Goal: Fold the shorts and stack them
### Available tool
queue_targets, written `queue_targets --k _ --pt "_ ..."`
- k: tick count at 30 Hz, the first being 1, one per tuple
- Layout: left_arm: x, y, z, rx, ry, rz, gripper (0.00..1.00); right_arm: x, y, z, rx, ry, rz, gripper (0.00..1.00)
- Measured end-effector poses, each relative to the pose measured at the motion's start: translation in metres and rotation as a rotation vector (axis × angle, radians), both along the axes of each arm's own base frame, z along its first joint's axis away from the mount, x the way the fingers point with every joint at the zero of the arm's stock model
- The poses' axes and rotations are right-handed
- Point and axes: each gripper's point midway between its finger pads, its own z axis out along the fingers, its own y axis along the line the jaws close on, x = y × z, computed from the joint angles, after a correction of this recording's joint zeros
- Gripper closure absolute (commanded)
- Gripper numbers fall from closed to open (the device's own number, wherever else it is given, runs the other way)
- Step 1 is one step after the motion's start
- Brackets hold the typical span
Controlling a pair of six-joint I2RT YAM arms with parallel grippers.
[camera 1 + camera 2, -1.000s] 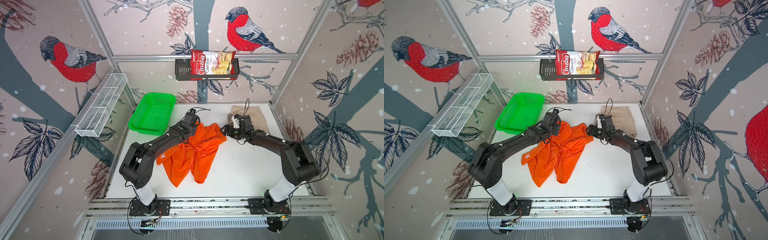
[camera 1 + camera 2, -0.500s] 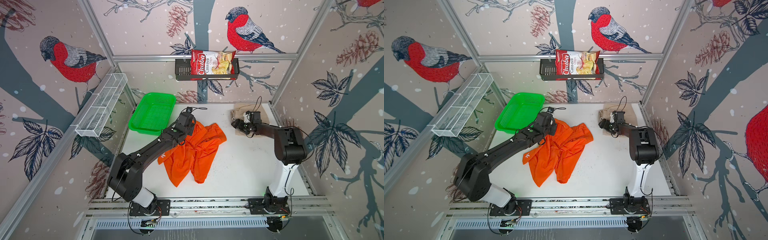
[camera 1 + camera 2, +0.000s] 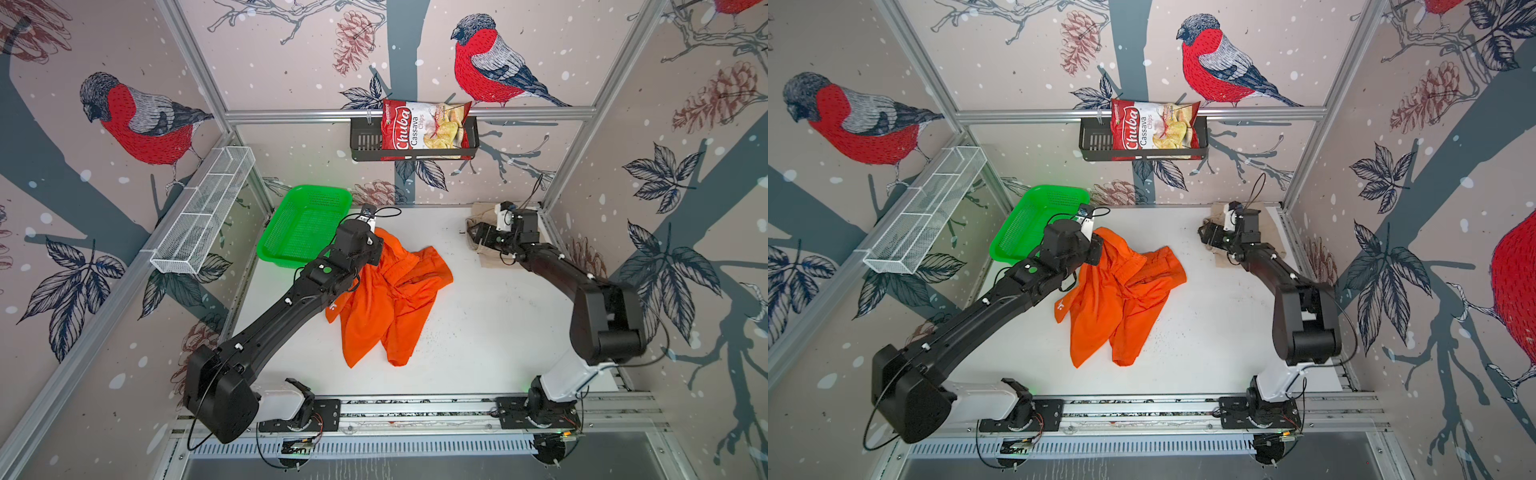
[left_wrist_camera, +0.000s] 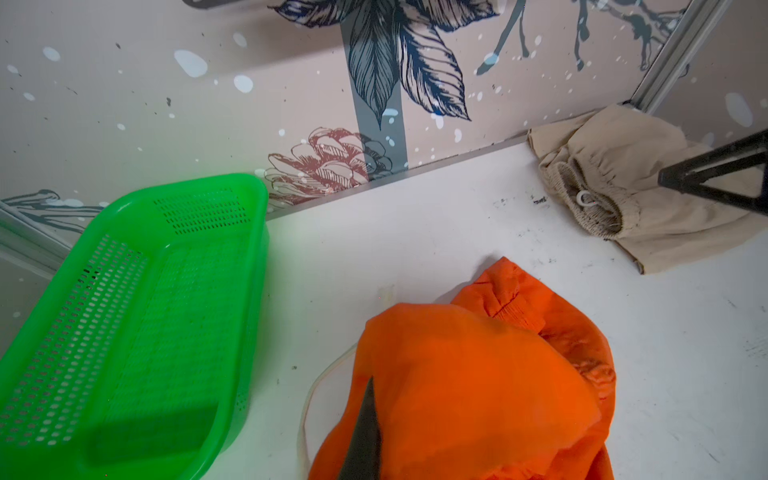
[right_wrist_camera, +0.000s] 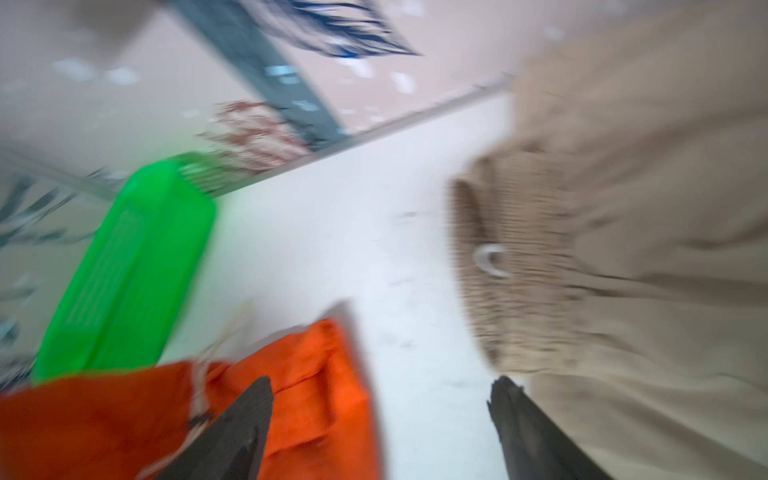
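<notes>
Although the orange shorts [image 3: 390, 299] lie much as they did, legs sprawled nearer than the green basket [image 3: 316, 189], one waist corner has been drawn closer to the basket. My left gripper [image 3: 374, 245] stays pinched shut on that corner, just beside the basket. My right gripper [image 5: 382, 390] has left the orange cloth. It has shifted a little further back and hangs over the beige shorts [image 4: 623, 195], jaws spread wide and empty. I judge neither pair folded, so no stack yet; the orange pair looks next for grasping by my right gripper.

The orange fabric is thin and smooth, collapsing into soft ridges, with a small white logo [image 3: 1061, 305] near a hem. The basket is rigid glossy plastic, a rounded rectangle with perforated walls. The beige cloth is matte and heavier, with a ribbed, gathered waistband and a white drawstring loop.
</notes>
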Motion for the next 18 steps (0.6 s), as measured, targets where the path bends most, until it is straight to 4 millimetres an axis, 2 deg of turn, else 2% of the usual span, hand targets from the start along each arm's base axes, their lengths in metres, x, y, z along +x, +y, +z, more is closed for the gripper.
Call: queue_targets --k 3,5,6,8,11,15,18 --pt "-0.002 -0.003 0.006 -0.005 -0.008 -0.022 1.00 -0.059 0.068 0.019 -0.054 -0.134 0.234 0.14" --pt "-0.002 -0.005 0.009 -0.015 -0.011 -0.035 1.00 -0.100 0.105 0.026 -0.083 -0.227 0.387 0.13" --pt "-0.003 -0.005 0.011 -0.018 -0.013 -0.038 1.00 -0.118 0.116 0.029 -0.100 -0.286 0.445 0.13" --pt "-0.005 -0.008 0.013 -0.028 -0.013 -0.055 1.00 -0.138 0.126 0.033 -0.115 -0.365 0.500 0.13" --pt "-0.008 -0.012 0.014 -0.041 -0.011 -0.084 1.00 -0.147 0.132 0.034 -0.144 -0.444 0.530 0.12" --pt "-0.012 -0.016 0.015 -0.056 -0.007 -0.113 1.00 -0.138 0.144 0.039 -0.179 -0.514 0.540 0.13" --pt "-0.016 -0.021 0.011 -0.069 0.007 -0.150 1.00 -0.133 0.163 0.035 -0.205 -0.539 0.587 0.14"
